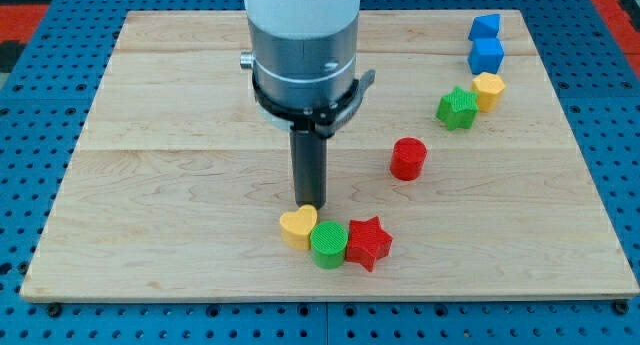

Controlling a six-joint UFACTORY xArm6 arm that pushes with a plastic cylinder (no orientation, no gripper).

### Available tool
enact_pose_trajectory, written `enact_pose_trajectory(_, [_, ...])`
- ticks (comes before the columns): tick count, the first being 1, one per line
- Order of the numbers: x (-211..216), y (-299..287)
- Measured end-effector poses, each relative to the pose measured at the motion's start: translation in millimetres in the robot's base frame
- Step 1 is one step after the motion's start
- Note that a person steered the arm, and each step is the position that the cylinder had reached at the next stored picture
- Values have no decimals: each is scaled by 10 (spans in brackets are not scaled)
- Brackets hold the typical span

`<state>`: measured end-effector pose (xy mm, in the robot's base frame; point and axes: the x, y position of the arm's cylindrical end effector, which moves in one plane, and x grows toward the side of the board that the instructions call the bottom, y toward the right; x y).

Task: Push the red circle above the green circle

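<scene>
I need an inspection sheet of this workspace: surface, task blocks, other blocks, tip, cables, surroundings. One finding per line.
Surface: wooden board, flat, light.
Job's things: red circle stands alone at centre-right; green circle sits near the view's bottom, between yellow heart and red star.
Clutter: green star, yellow block and two blue blocks at the view's upper right.
Grippers: none; my tip is just above the yellow heart.
Cables: nothing seen.
Surroundings: blue studded mat.

On the pale wood counter I see a red circle, green circle, red star, yellow heart, green star, and my dark tip.
</scene>
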<state>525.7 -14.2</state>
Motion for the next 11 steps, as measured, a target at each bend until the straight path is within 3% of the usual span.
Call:
enact_pose_trajectory(2, [64,0])
enact_pose_trajectory(4, [-816,315])
enact_pose_trajectory(5, [-908,896])
enact_pose_trajectory(7, [-973,977])
enact_pose_trajectory(8, [-1123,1350])
enact_pose_trajectory(9, [-830,1746])
enact_pose_trajectory(11, [-805,1541])
